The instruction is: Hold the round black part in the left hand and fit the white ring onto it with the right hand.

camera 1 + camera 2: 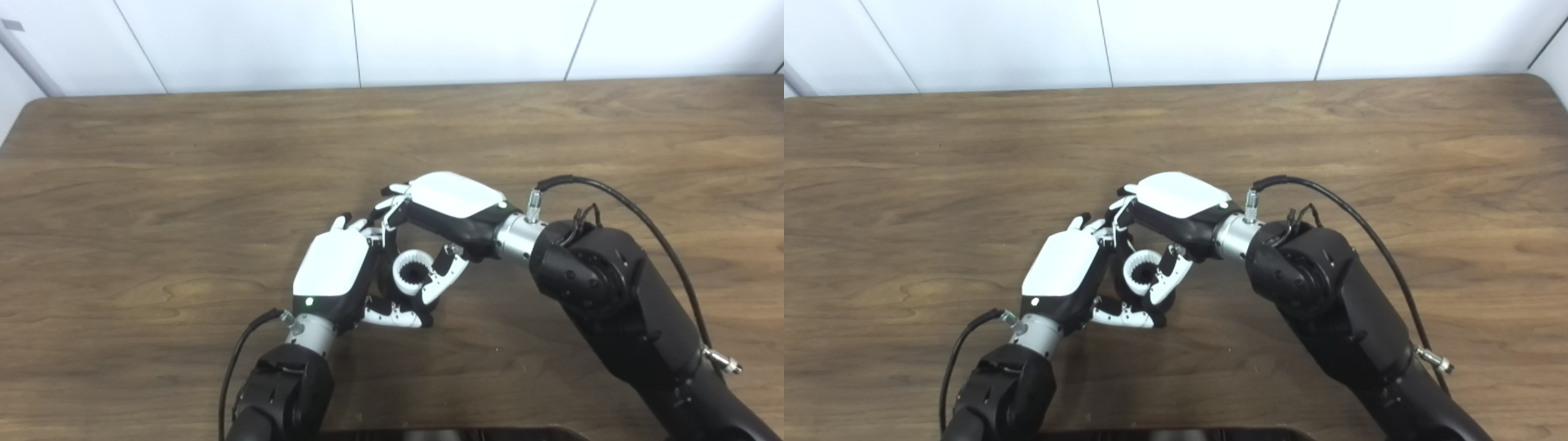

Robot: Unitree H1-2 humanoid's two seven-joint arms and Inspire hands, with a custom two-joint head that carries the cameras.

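Observation:
My left hand (334,275) sits low over the table centre, its fingers curled around the round black part (387,283), which is mostly hidden between the two hands. The white ring (409,269), toothed on its inside, lies on top of the black part. My right hand (450,211) reaches in from the right, with its thumb and fingers closed on the ring's sides. The two hands touch above the part. In the right eye view the ring (1142,269) shows between the left hand (1062,269) and the right hand (1176,205).
A wooden table (184,184) spreads all around the hands, with a white wall behind its far edge. A black cable (618,202) loops off the right wrist. A dark object's edge (441,433) shows at the bottom of the picture.

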